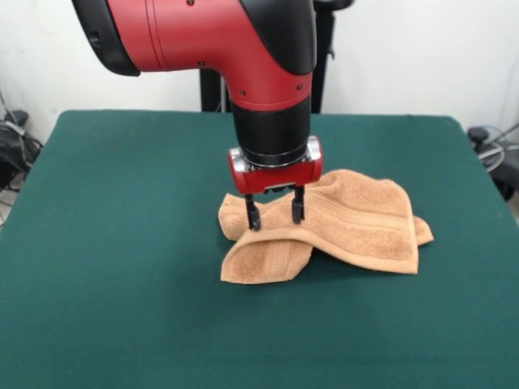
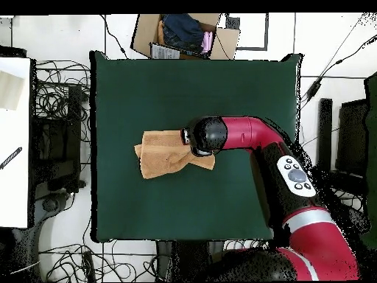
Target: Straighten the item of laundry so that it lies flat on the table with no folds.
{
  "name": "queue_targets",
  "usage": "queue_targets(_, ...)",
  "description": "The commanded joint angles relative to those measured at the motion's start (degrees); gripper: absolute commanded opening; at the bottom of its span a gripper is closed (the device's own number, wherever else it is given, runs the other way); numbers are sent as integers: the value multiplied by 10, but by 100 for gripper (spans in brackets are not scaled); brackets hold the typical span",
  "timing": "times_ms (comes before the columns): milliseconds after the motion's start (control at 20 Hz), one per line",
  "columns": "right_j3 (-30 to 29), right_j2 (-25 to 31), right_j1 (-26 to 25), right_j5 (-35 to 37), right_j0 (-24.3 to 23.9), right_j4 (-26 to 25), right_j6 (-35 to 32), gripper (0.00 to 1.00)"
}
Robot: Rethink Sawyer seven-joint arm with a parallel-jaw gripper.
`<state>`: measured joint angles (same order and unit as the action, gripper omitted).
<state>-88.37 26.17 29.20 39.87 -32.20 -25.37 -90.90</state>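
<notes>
Claw [image 1: 275, 217] is spread open above the folded near-left flap of the hand towel [image 1: 357, 223]; one layer only should be pinched, then drawn outward across the counter [image 1: 122, 243].

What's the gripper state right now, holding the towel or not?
Gripper: open, fingers apart, tips down at the folded towel, nothing clamped between them.

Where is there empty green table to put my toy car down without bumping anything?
Free: the wide green table between the towel and either side edge, and the strip along the front edge. Crowded: the middle, where the open gripper hangs right over the rumpled towel.
</notes>
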Motion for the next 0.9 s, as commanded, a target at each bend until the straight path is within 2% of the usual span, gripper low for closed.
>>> queue_targets(50, -7, 22, -17, -42, -1, -32, 33, 100)
queue_targets(900, -1, 18, -19, -41, 4, -34, 30, 100)
